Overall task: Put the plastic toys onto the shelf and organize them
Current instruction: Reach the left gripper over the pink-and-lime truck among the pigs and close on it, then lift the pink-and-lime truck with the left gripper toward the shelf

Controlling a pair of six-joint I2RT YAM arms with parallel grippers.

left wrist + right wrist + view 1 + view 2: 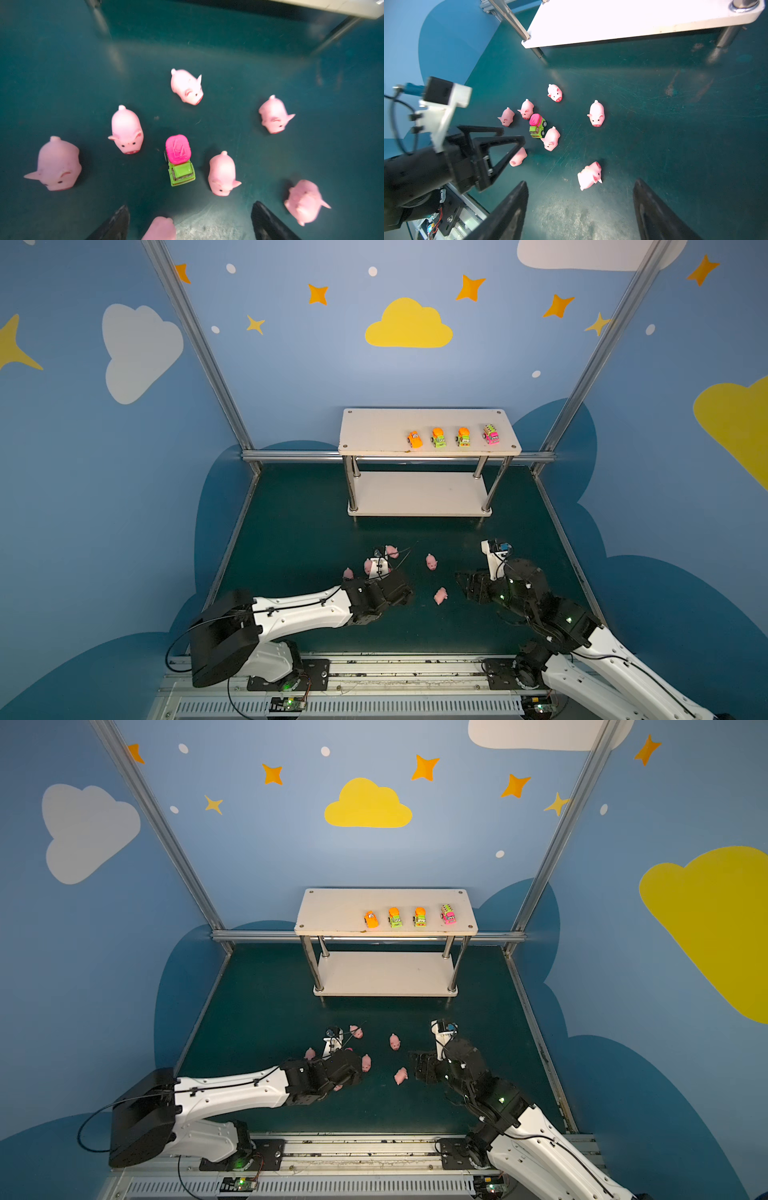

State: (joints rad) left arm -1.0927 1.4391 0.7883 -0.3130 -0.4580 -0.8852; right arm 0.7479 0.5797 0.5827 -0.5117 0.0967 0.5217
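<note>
The shelf is standing at the far end of the mat, carrying four vehicles on its top board. The left gripper and right gripper are hovering wide open, gripping nothing, by the pigs and a green-pink vehicle.

A: Lying on the desk?
B: Seven pink pigs, one tipped on its side, scattered round a green truck with a pink drum. Also the shelf, standing at the far end.
A: And on its top board?
B: Four toy vehicles in a row along the right half, spaced apart.
</note>
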